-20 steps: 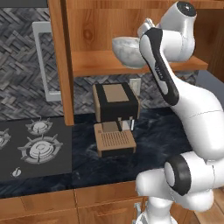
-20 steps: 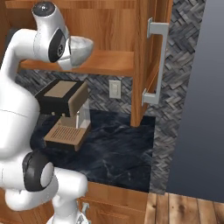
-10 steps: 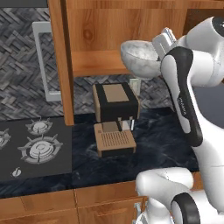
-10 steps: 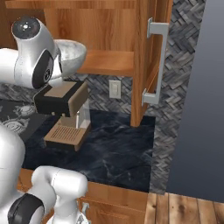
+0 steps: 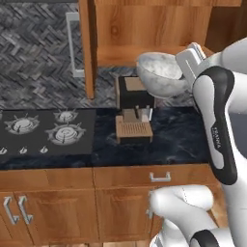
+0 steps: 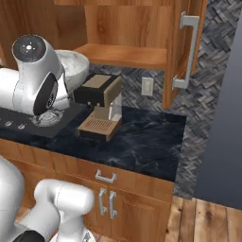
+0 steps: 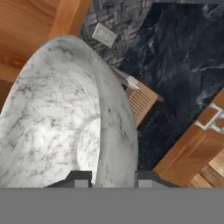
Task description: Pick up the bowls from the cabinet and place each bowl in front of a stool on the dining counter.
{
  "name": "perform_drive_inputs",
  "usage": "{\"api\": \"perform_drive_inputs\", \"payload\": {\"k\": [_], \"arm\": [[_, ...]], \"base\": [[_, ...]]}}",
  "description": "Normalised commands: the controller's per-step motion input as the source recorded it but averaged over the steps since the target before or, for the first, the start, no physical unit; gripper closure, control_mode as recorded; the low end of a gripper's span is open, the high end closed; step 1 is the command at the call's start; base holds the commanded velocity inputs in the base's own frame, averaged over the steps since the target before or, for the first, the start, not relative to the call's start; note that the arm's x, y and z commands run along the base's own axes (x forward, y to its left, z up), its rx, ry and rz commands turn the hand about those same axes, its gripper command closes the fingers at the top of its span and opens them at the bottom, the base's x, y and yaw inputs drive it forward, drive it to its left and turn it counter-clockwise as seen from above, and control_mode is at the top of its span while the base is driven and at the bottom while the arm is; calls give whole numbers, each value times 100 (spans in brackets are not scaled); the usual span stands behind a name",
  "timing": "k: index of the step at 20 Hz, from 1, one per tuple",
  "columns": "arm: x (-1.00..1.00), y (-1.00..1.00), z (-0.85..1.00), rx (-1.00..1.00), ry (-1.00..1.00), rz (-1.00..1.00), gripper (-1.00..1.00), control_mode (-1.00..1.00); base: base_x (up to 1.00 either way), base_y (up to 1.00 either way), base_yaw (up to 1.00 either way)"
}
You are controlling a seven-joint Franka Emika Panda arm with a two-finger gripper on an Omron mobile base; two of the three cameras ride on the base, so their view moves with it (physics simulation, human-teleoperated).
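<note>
The white-grey marbled bowl hangs in the air just in front of the open reddish-brown wall cabinet, above a coffee machine. My gripper is shut on its right rim. In the hand view the bowl takes up the left side, and its rim sits pinched between my two fingertips at my gripper. From the right, my arm partly covers the bowl. The cabinet's inner shelf is bare. The olive-tan bowl, the stools and the dining counter are out of view.
A coffee machine stands on the black stone counter under the bowl, with a gas hob to its left. The cabinet doors stand open on both sides. Lower drawer cabinets run beneath.
The bowl has come off the cabinet shelf, moving outward and down over the coffee machine in my gripper. The whole picture has shifted, so the base has moved too.
</note>
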Motion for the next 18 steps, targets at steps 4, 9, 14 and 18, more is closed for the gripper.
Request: {"api": "perform_drive_inputs", "payload": {"k": [4, 9, 14, 18], "arm": [[0, 0, 0, 0, 0, 0, 100, 100], [0, 0, 0, 0, 0, 0, 100, 100], [0, 0, 0, 0, 0, 0, 100, 100], [0, 0, 0, 0, 0, 0, 100, 100]], "base": [[-93, 0, 58], [-89, 0, 72], [-100, 0, 54], [-100, 0, 43]]}}
